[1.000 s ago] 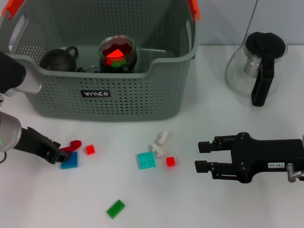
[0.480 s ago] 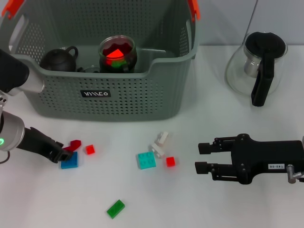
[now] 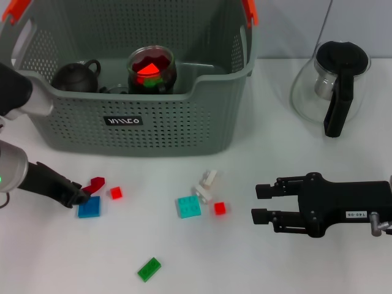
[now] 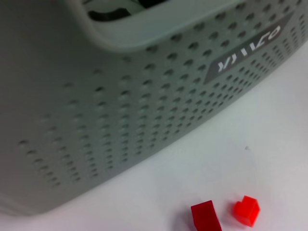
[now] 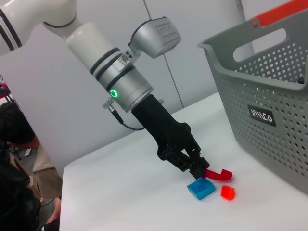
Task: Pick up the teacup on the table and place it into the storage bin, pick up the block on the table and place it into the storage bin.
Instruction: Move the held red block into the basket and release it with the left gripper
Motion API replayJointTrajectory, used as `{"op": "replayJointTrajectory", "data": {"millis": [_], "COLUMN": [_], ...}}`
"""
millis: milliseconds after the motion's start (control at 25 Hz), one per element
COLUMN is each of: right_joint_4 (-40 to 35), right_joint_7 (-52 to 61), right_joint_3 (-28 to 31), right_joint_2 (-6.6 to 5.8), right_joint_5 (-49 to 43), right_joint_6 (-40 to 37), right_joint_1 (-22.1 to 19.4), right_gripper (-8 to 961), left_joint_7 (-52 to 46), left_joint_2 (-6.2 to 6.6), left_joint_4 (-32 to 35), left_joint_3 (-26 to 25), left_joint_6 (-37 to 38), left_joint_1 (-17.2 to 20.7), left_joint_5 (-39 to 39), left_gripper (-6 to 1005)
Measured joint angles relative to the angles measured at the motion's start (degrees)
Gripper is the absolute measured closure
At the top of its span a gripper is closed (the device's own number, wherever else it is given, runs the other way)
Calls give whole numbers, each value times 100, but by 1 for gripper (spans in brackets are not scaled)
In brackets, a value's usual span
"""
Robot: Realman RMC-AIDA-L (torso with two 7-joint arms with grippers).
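The grey-green storage bin (image 3: 184, 125) stands at the back left; its perforated wall (image 4: 120, 120) fills the left wrist view. Inside it sit a glass teacup (image 3: 151, 67) with red and green pieces in it, and a small black pot (image 3: 76, 75). My left gripper (image 3: 82, 195) is low over the table in front of the bin. From the right wrist view, the left gripper (image 5: 198, 167) is shut on one end of a curved dark red block (image 5: 217, 174). The same dark red block (image 3: 95, 184) lies just above a blue block (image 3: 89, 206). My right gripper (image 3: 257, 201) rests open at the right, holding nothing.
Loose blocks lie in front of the bin: a small red cube (image 3: 116, 193), a teal plate (image 3: 188, 206), white pieces (image 3: 207, 184), another red cube (image 3: 220, 208) and a green brick (image 3: 149, 269). A glass teapot (image 3: 334, 86) with black lid stands at the back right.
My left gripper has closed further, and the dark red block has shifted a little up and away from the blue block. The right arm has not moved.
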Motion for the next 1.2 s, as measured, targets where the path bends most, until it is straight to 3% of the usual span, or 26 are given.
{"op": "replayJointTrajectory", "data": {"millis": [160,240,360,440,560,640,760,840,960,1200], "right_joint_4": [0,0,0,0,0,0,0,0,0,0], "right_joint_7": [0,0,0,0,0,0,0,0,0,0], "right_joint_3": [0,0,0,0,0,0,0,-4,-8,-1], "right_joint_2": [0,0,0,0,0,0,0,11,17,23], "right_joint_5": [3,2,2,2,1,0,-1,-1,-1,0], "right_joint_6": [1,1,0,1,0,-9,-18,-20,-24,-24], "right_joint_1": [18,32,41,42,36,24,14,14,7,14], "right_gripper": [375,375,375,375,375,375,375,375,375,375], "left_joint_7": [280,713,1386,1859,2178,2101,1825,1291,908,-218], "left_joint_2": [40,114,290,477,724,883,885,828,864,1147], "left_joint_4": [373,510,368,17,-633,-1214,-1419,-1284,-1061,-563], "left_joint_3": [-491,-1020,-1666,-2102,-2552,-2772,-3052,-3280,-3092,-2005], "left_joint_6": [721,1394,2329,3073,3613,3586,3391,2790,2294,1173], "left_joint_1": [-58,-138,-303,-461,-629,-738,-867,-1059,-1216,-1803], "left_joint_5": [-103,-380,-838,-1267,-2143,-3170,-3796,-4115,-4001,-2770], "left_gripper": [791,792,792,793,793,793,792,792,792,792]}}
